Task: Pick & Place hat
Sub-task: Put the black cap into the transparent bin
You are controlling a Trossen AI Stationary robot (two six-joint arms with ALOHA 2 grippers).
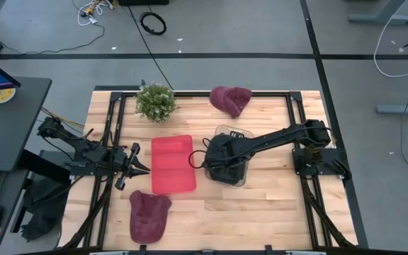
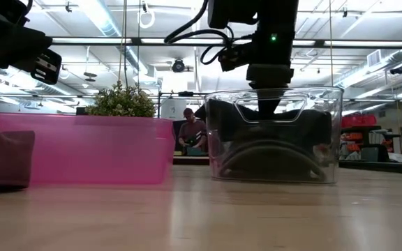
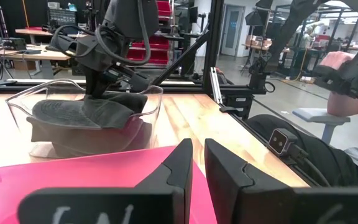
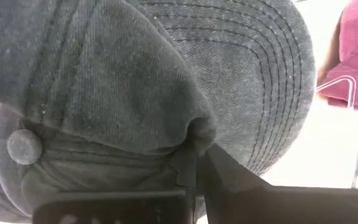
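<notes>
Pinched grey denim fills the right wrist view: the right gripper (image 4: 196, 168) is clamped on the grey hat (image 4: 135, 81). From above, that hat sits inside the clear bin (image 1: 229, 170) mid-desk (image 1: 275, 205). Beside the pink tray (image 1: 172, 163), the left gripper (image 1: 139, 166) hovers nearly closed, empty.

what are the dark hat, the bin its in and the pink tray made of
Dark hat: looks like grey denim or cotton twill, matte, with a woven grain, rows of stitching on the brim and a fabric-covered button. Clear bin: glossy transparent plastic, since the hat shows through its walls. Pink tray: probably translucent plastic, smooth and evenly coloured. The right gripper is pinching the hat's fabric.
</notes>
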